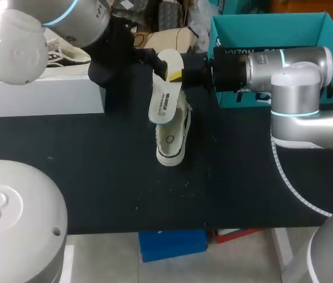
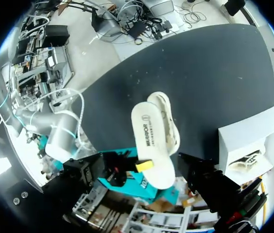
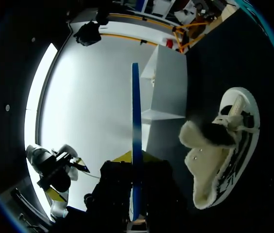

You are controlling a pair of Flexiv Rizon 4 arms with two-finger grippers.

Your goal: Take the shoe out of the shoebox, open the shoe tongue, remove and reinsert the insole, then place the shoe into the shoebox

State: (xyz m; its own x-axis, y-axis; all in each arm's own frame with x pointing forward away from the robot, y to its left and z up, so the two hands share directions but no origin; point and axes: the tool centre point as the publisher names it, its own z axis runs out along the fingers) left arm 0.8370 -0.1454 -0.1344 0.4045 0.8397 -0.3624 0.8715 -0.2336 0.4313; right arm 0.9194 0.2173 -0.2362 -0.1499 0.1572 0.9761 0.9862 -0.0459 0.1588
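Head view: right gripper (image 1: 176, 75) pinches insole (image 1: 165, 91) over the shoe (image 1: 172, 140) beside teal shoebox (image 1: 261, 29); left gripper (image 1: 153, 61) spread; white box (image 1: 42, 94) holds second shoe (image 1: 66, 54).

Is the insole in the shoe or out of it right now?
Out. The right gripper holds the insole in its jaws, and the right wrist view shows it apart from the shoe lying on the table.
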